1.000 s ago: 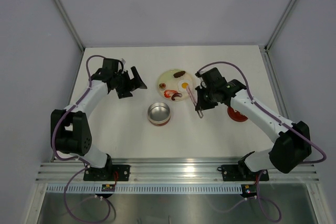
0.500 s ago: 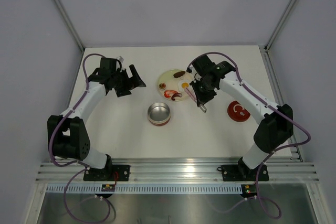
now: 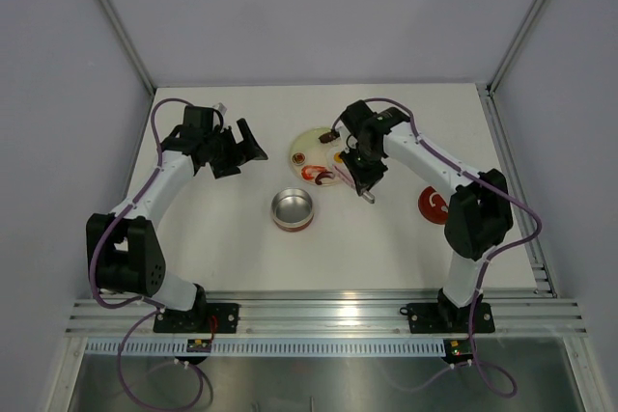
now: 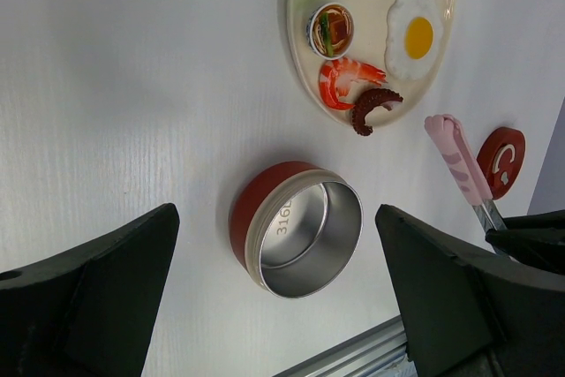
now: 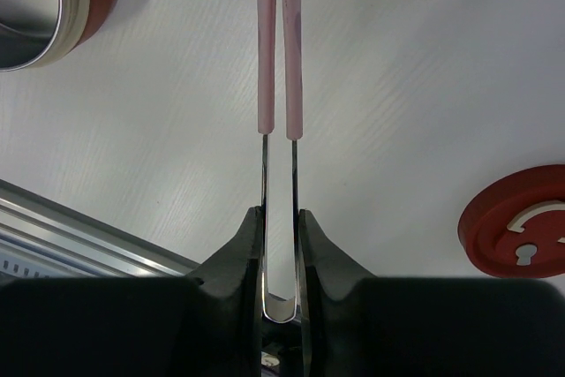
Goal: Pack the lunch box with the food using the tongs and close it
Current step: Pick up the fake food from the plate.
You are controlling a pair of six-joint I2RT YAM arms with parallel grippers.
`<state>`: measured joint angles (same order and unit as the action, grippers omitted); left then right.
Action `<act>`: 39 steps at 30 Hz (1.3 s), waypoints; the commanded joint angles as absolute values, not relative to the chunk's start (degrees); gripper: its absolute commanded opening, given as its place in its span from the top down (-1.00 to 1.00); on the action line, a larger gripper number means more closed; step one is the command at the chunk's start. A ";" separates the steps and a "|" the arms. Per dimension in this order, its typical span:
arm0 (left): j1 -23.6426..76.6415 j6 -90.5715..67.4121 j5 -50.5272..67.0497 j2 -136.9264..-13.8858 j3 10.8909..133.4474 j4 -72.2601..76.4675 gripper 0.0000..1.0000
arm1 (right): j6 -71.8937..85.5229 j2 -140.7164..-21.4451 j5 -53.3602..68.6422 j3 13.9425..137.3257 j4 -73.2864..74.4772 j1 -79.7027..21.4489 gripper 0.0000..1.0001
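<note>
The right end effector (image 5: 279, 218) is nearly closed and pinches the 2 metal arms of the tongs (image 5: 266, 59) close to their joined end. The pink tips stand almost together, with a thin gap between them. They point toward the near edge of the plate (image 4: 305, 6), just beside a dark curled piece (image 4: 375, 108).

The plate also carries the fried egg (image 4: 413, 33), a red-and-white curled strip (image 4: 346, 81) and a small bowl (image 4: 331, 30).

The lunch box (image 4: 250, 218) stands open and empty on the desk (image 3: 212, 229), near the plate. Its red lid (image 3: 436, 206) lies flat, well to the right.

The left end effector (image 3: 249, 147) hangs wide open with nothing in it, left of the plate.
</note>
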<state>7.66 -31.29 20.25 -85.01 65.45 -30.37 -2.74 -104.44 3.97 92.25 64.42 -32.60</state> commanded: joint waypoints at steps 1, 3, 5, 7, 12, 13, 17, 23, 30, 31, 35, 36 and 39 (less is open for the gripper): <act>7.73 -31.03 19.42 -83.58 65.66 -29.27 -0.98 | -5.71 -106.34 3.87 95.53 63.64 -32.08 0.59; 7.73 -31.03 19.25 -83.67 65.48 -29.09 -0.98 | -5.80 -106.96 4.39 95.71 63.02 -32.08 0.57; 7.74 -31.11 19.16 -84.11 65.30 -29.18 -0.98 | -5.80 -108.10 4.39 96.15 62.49 -31.99 0.55; 7.82 -31.03 19.25 -84.46 65.30 -29.18 -0.98 | -5.89 -109.33 3.78 96.85 62.31 -31.99 0.50; 7.73 -31.03 19.16 -85.08 65.39 -29.18 -0.98 | -6.33 -111.27 3.25 98.00 62.49 -31.99 0.47; 7.73 -30.85 19.07 -84.99 65.48 -29.27 -0.98 | -6.42 -111.62 3.34 98.00 62.40 -32.08 0.46; 7.73 -30.85 18.98 -85.43 65.74 -29.44 -0.98 | -6.50 -112.15 3.52 98.00 62.05 -31.73 0.39; 7.82 -30.67 18.98 -86.13 65.92 -29.53 -0.98 | -6.33 -112.85 2.64 97.82 61.87 -31.03 0.31; 7.73 -30.59 18.90 -86.31 66.09 -29.53 -0.98 | -6.24 -112.33 2.37 96.33 61.70 -30.76 0.30; 7.73 -30.59 18.90 -86.31 66.18 -29.62 -0.98 | -6.24 -112.32 2.46 96.15 61.70 -30.67 0.30; 7.73 -30.50 18.90 -86.31 66.18 -29.71 -0.98 | -6.33 -112.24 3.07 95.36 61.61 -30.59 0.27; 7.73 -30.50 18.81 -86.31 66.27 -29.88 -0.98 | -6.33 -112.15 3.16 95.36 61.61 -30.59 0.24; 7.82 -30.41 18.90 -86.22 66.27 -29.88 -0.98 | -6.50 -112.24 3.69 95.62 61.79 -30.59 0.24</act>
<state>7.66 -31.27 19.40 -86.32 65.45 -30.39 -4.95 -112.57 3.60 95.20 62.19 -31.11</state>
